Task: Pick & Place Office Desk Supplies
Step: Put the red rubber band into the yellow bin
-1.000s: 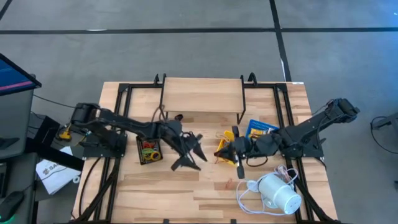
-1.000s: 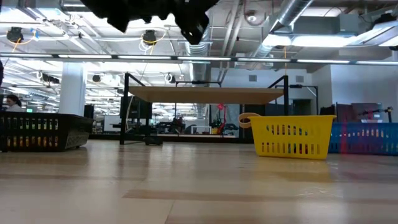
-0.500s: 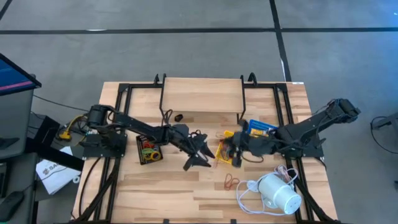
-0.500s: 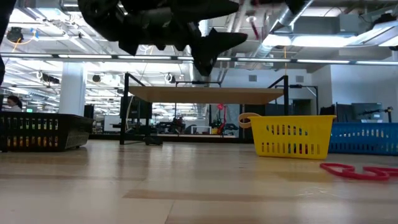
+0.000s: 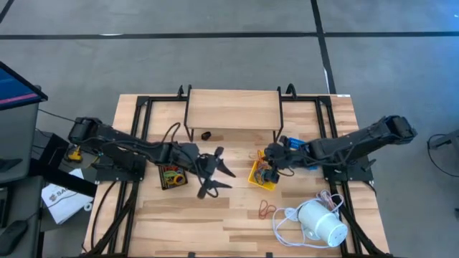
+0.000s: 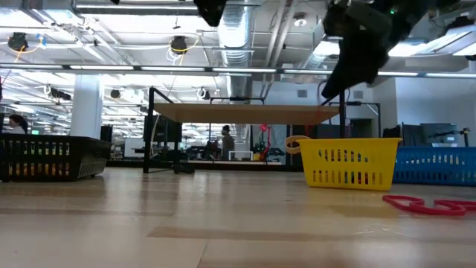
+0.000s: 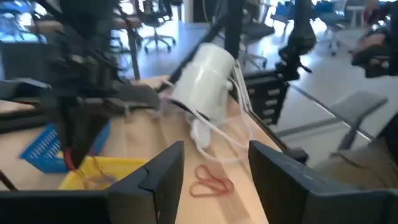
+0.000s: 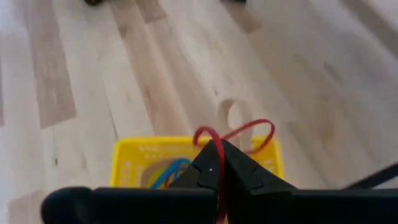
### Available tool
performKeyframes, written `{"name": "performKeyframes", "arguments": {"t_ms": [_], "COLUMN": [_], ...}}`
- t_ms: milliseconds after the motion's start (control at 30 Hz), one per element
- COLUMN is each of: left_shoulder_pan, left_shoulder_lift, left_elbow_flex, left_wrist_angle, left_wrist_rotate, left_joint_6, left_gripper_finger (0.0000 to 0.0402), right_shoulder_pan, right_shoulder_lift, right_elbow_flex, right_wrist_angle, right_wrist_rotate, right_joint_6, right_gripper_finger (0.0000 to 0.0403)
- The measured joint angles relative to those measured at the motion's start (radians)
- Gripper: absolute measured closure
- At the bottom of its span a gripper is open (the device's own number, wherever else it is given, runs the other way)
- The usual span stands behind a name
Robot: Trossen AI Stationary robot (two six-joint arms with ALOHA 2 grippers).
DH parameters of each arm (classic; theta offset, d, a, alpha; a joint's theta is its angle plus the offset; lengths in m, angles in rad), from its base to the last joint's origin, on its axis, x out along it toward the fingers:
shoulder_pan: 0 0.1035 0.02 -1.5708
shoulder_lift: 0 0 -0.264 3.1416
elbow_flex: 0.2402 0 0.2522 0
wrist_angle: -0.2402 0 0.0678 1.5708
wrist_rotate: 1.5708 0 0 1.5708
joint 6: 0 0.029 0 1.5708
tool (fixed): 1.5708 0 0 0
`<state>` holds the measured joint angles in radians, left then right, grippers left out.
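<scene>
My right gripper (image 8: 215, 152) is shut on a red rubber band (image 8: 235, 132) and hangs above the yellow tray (image 5: 261, 177), which holds several coloured bands (image 8: 166, 169). My left gripper (image 5: 213, 173) stands open in the air at the table's middle, between the black mesh tray (image 5: 171, 175) and the yellow tray, with nothing between its fingers (image 7: 163, 182). Red rubber bands (image 5: 267, 209) lie flat on the wood near the white device. A small dark item (image 5: 206, 135) lies under the wooden shelf. My right gripper pinches the red rubber band between its two fingertips (image 8: 205, 163). The fingers slant down toward the tray. The band's free loop (image 8: 255, 127) stands out beyond the tips, clear of the yellow tray (image 8: 134, 155) below it. One strand runs back along the seam of the fingers.
A white cylindrical device (image 5: 320, 223) with its white cord (image 5: 285, 215) lies at the near right. The blue tray (image 5: 297, 147) sits partly under my right arm. A wooden shelf on black legs (image 5: 233, 107) stands at the far middle. Bare wood lies along the near edge.
My right gripper has sunk and tipped downward over the yellow tray, shut on the red band throughout. My left gripper went toward the yellow tray, then drew back toward the table's left and rose. The red bands near the white device came into the low view during this second.
</scene>
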<state>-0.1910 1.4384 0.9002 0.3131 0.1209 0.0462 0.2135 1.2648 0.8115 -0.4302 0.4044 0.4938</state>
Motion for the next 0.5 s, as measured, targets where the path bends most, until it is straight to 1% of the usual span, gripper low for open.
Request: {"name": "performKeyframes", "arguments": {"t_ms": [133,233,333,400,500], "left_shoulder_pan": [0.001,0.002,0.009,0.02,0.043], "left_shoulder_lift": [0.014,0.045,0.078,0.114,0.16], "left_elbow_flex": [0.0,-0.001,-0.001,-0.001,-0.001], "left_wrist_angle": [-0.032,-0.043,-0.013,-0.001,0.001], "left_wrist_rotate": [-0.008,-0.042,-0.107,-0.126,-0.133], "left_joint_6": [0.0,0.0,0.02,0.025,0.02], "left_gripper_finger": [0.0236,0.024,0.0244,0.0247,0.0248], "right_shoulder_pan": [-0.016,-0.004,0.012,0.018,0.022], "right_shoulder_lift": [-0.001,-0.001,0.0,-0.001,-0.001], "right_elbow_flex": [-0.034,-0.042,-0.049,-0.049,-0.049], "right_wrist_angle": [0.001,0.007,-0.005,-0.011,-0.011], "right_wrist_rotate": [-0.091,-0.118,-0.12,-0.129,-0.192], "right_joint_6": [0.036,0.056,0.057,0.057,0.061], "right_gripper_finger": [0.0398,0.0401,0.0397,0.0382,0.0342]}}
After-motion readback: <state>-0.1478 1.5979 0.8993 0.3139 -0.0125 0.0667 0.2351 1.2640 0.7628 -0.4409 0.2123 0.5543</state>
